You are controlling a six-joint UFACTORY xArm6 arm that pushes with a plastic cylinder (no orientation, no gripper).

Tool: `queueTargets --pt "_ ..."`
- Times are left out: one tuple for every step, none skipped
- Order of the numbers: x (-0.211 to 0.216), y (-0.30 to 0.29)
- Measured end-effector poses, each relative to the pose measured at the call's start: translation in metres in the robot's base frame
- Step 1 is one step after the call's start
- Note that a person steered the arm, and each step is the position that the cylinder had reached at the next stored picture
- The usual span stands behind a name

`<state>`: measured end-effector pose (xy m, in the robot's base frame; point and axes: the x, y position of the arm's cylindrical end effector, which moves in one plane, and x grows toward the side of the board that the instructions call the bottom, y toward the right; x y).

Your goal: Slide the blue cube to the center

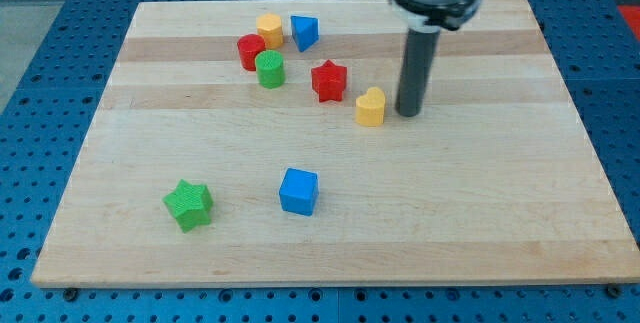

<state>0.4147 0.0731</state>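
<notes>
The blue cube [299, 191] sits on the wooden board [480, 203] below the middle, a little to the view's left. My tip [408, 113] stands on the board right of centre, far up and to the right of the blue cube. It is just to the right of a yellow heart-shaped block [371, 107], very close to it; contact cannot be told.
A red star [328, 80] lies left of the yellow heart. Near the top sit a red cylinder [251, 51], a green cylinder [270, 68], a yellow hexagonal block [269, 30] and a blue triangular block [304, 32]. A green star [188, 204] lies at lower left.
</notes>
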Motion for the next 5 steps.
queueTargets --pt "0.000 -0.043" --pt "0.000 -0.049" --pt "0.004 -0.037" --pt "0.037 0.004" --pt "0.110 -0.002"
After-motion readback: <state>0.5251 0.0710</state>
